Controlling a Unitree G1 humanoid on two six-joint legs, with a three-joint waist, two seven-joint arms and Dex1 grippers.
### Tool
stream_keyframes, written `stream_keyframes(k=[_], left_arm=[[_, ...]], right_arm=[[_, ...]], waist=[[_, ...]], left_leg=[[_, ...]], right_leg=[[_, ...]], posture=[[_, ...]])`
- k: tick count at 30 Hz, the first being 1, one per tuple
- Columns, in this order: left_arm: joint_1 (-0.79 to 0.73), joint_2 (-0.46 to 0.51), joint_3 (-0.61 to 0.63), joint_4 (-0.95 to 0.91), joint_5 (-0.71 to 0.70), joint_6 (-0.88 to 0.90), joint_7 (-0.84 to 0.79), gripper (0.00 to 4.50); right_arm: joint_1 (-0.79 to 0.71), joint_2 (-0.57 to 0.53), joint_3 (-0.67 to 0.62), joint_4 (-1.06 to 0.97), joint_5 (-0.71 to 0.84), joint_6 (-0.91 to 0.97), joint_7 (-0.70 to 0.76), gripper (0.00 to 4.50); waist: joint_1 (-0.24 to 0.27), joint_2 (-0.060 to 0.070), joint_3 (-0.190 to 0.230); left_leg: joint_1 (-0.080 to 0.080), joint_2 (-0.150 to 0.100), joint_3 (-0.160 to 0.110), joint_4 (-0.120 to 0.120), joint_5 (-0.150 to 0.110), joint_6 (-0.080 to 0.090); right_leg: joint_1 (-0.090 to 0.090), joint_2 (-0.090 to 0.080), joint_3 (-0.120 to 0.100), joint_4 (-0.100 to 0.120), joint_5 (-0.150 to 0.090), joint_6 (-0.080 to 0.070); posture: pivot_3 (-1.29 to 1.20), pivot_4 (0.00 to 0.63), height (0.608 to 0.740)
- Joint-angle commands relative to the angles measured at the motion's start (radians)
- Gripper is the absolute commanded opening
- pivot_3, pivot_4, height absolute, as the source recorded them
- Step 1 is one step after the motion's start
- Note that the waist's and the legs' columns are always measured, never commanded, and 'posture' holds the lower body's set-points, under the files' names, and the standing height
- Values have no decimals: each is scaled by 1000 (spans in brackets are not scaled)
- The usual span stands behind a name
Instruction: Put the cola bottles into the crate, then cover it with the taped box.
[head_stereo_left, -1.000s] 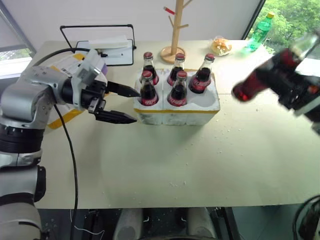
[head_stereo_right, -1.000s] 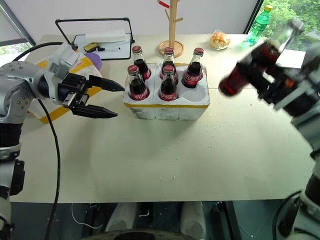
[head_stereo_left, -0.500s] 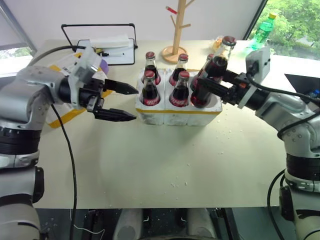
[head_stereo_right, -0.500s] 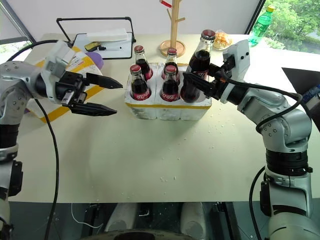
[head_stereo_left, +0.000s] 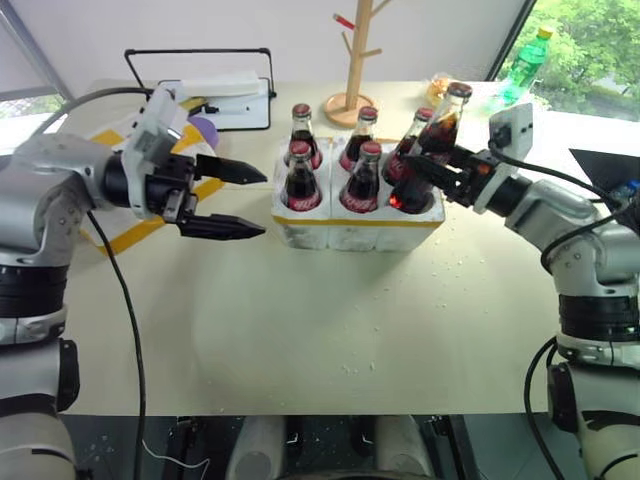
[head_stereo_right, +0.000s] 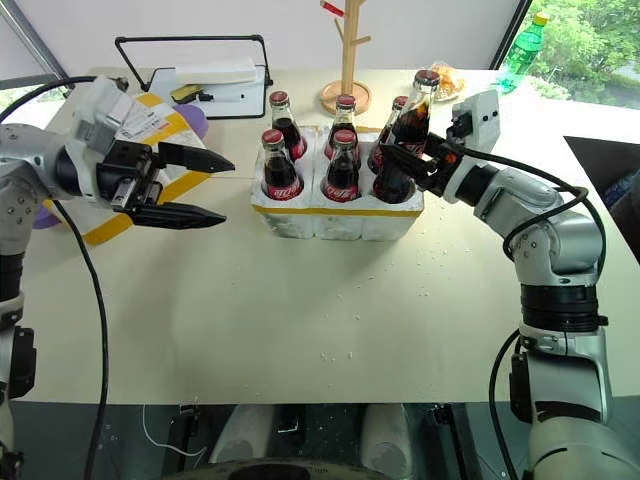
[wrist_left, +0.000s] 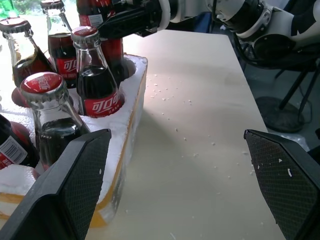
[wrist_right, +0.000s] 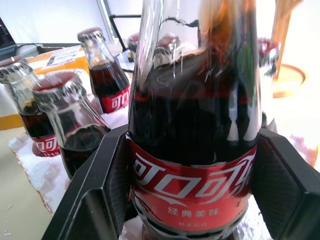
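Step in hand: seating the sixth cola bottle (head_stereo_right: 405, 135). Right gripper (head_stereo_right: 412, 163) clamped on its body, base entering the near right well of the crate (head_stereo_right: 335, 215). Five cola bottles (head_stereo_right: 340, 165) seated just beyond its fingers. Left gripper (head_stereo_right: 195, 185) spread, empty; taped box (head_stereo_right: 150, 125) behind it. Next: lower, release.

My left gripper (head_stereo_left: 240, 199) hangs level just beside the crate's (head_stereo_left: 356, 223) left end, fingers spread wide with nothing between them — pointing toward the crate. My right arm reaches in from the crate's right side, wrist roughly level, and my right gripper (head_stereo_left: 428, 172) is clamped around a cola bottle (head_stereo_left: 428, 148) over the crate's near-right corner.
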Motion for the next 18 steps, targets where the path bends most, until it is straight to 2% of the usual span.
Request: stream_keyframes(k=[1, 10, 13, 14, 18], left_arm=[[3, 19, 32, -23, -15, 0, 4, 4500], [16, 20, 43, -32, -17, 4, 34, 4500], [30, 29, 54, -40, -23, 9, 43, 4500], [38, 33, 60, -42, -23, 10, 48, 4500], [71, 44, 94, -62, -25, 21, 92, 4500]], right_arm=[[-4, -23, -27, -11, -57, -43, 7, 2672], [92, 18, 80, -89, -162, -104, 75, 2672], [79, 39, 84, -67, -174, -103, 77, 4169], [71, 42, 85, -60, -180, -105, 80, 4436], [40, 11, 55, -91, -151, -79, 137, 4436]], waist=[[1, 0, 0], [-4, 0, 0], [-7, 0, 0], [-9, 0, 0], [-13, 0, 0]], left_leg=[[0, 0, 0, 0, 0, 0], [0, 0, 0, 0, 0, 0], [0, 0, 0, 0, 0, 0], [0, 0, 0, 0, 0, 0], [0, 0, 0, -1, 0, 0]], right_leg=[[0, 0, 0, 0, 0, 0], [0, 0, 0, 0, 0, 0], [0, 0, 0, 0, 0, 0], [0, 0, 0, 0, 0, 0], [0, 0, 0, 0, 0, 0]], posture=[[0, 150, 740], [0, 150, 740], [0, 150, 740], [0, 150, 740], [0, 150, 740]])
